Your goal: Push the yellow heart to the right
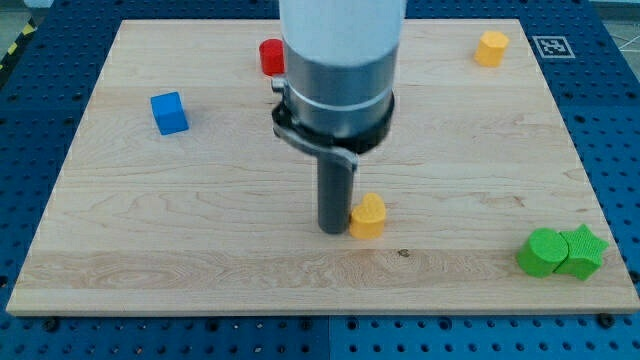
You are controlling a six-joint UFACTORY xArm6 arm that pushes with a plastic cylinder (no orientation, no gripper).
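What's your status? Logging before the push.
My tip down at the yellow heart, on its left side in view. Path to the view's right open; green blocks sit lower, off line.

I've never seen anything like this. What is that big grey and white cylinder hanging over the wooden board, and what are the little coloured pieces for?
You are looking at me, a robot arm, from one camera above the board's near edge. The thick cylinder is the end of my arm. I have no hand; I end in a dark rod, and its lower end, my tip, slides over the wooden board to push blocks. Nothing is held.

My tip stands right against the view's left side of the yellow heart, which I am to push to the right. Other blocks lie around: a blue cube at the view's left, a red block at the top, partly hidden behind my arm, a yellow block at the top right, and two green blocks touching each other at the bottom right.
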